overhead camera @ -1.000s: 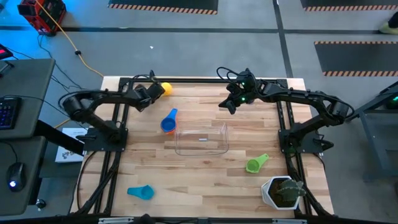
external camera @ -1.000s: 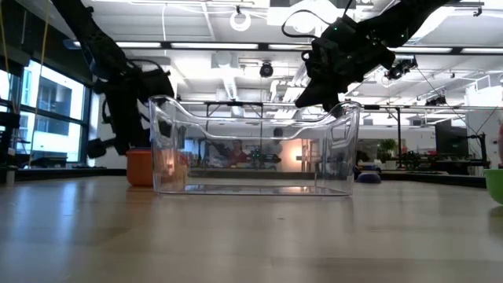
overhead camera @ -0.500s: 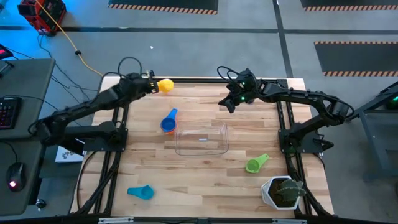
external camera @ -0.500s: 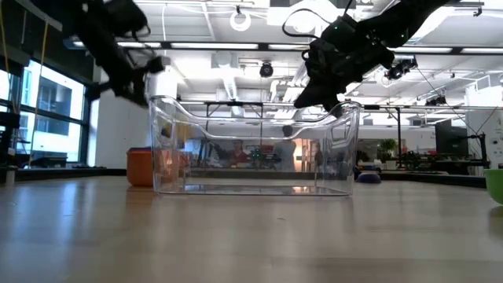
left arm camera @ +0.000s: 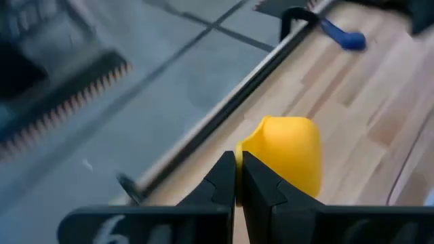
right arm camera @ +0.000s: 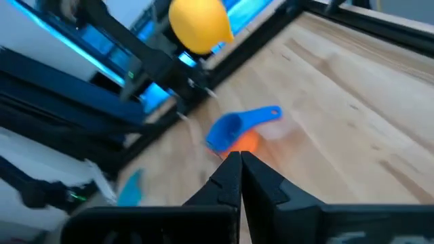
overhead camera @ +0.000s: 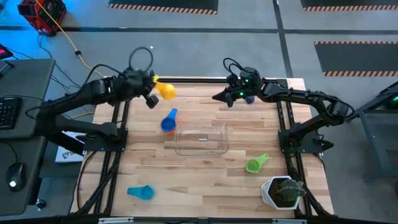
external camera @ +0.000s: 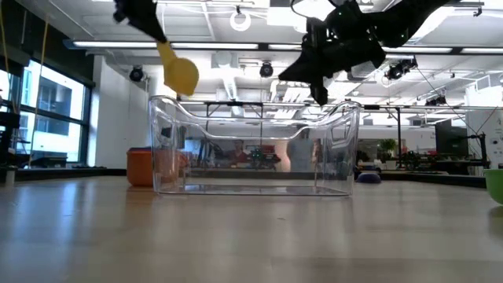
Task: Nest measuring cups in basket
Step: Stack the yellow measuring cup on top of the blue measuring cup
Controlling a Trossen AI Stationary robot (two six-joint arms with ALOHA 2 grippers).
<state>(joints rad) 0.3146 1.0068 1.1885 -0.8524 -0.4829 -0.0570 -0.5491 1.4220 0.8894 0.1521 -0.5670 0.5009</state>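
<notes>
The yellow measuring cup (overhead camera: 165,91) hangs in the air over the table's far left corner, with my left gripper (overhead camera: 152,88) shut on it; the low view shows it (external camera: 181,75) above the basket's rim. The clear basket (overhead camera: 202,138) stands mid-table with nothing in it. A blue cup (overhead camera: 169,119) sits nested in an orange cup (right arm camera: 247,141) just left of the basket. A dark blue cup (overhead camera: 249,98) lies at the far edge, with my right gripper (overhead camera: 217,98) shut and holding nothing in the air to its left. A green cup (overhead camera: 256,163) and a light blue cup (overhead camera: 140,192) lie nearer. My left gripper pinches the yellow cup's handle (left arm camera: 249,144) between its two shut fingers, which hide most of the handle. The fingers slant downward toward the table's right. The bowl (external camera: 181,76) hangs below and beyond the fingertips, lifted clear of the table.
A white pot with a green plant (overhead camera: 283,191) stands at the near right corner. Black frame rails (overhead camera: 186,79) run along the table's far edge and both sides. Bare wood lies between the basket and the near edge.
My left gripper has risen from the far left corner with the yellow cup, rolling its wrist; the cup is now lifted clear and hangs above the height of the basket's rim. My right gripper has tipped up toward level, staying over the far edge.
</notes>
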